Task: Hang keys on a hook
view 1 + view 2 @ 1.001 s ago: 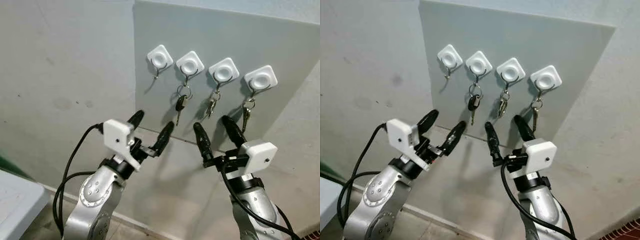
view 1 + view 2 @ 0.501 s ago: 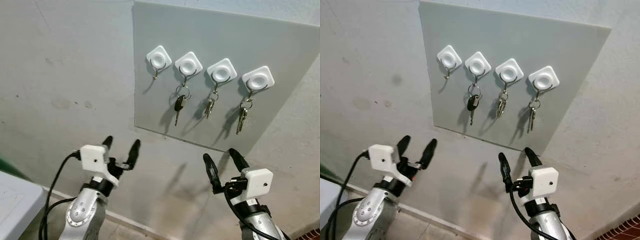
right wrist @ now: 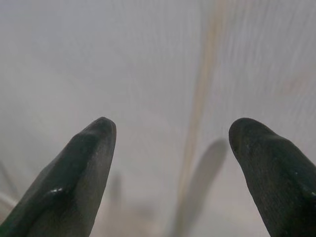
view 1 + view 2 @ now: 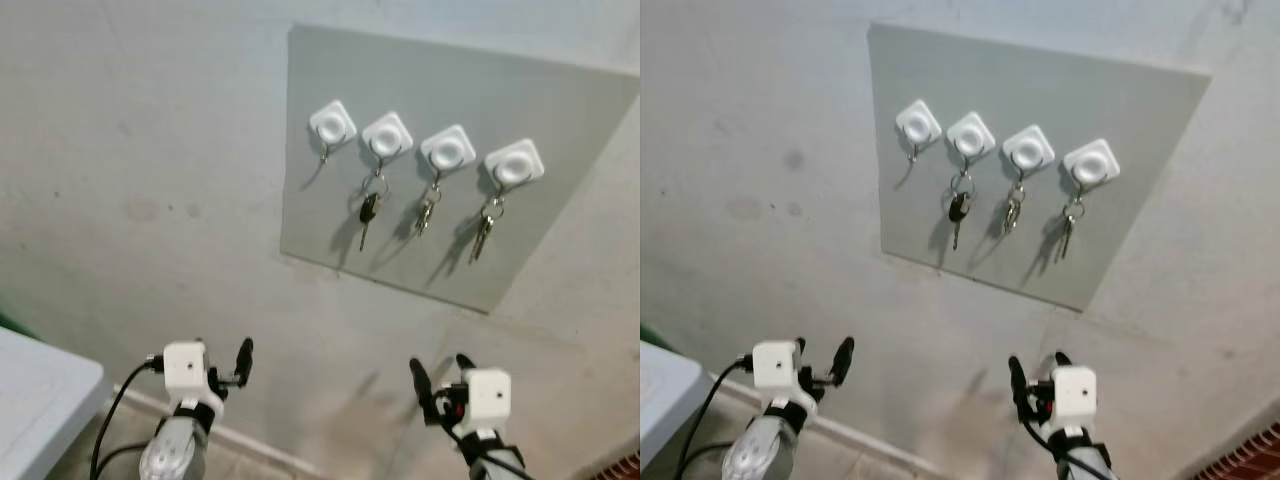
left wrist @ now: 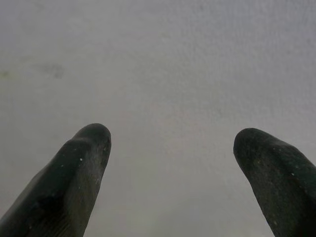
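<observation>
With three sets of keys (image 4: 368,207) hanging on the hooks (image 4: 388,135) of the wall board (image 4: 560,180), we hold both the left gripper (image 4: 228,362) and right gripper (image 4: 440,377) low, fingers spread and empty, so any careless upward reach could knock a set loose.

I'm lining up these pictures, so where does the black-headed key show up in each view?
Left eye view: black-headed key hangs on the second hook from the left, above centre.
Right eye view: same hook, left of centre.
Wrist views: bare wall beyond the fingers.
Shared landmark: grey board.
</observation>
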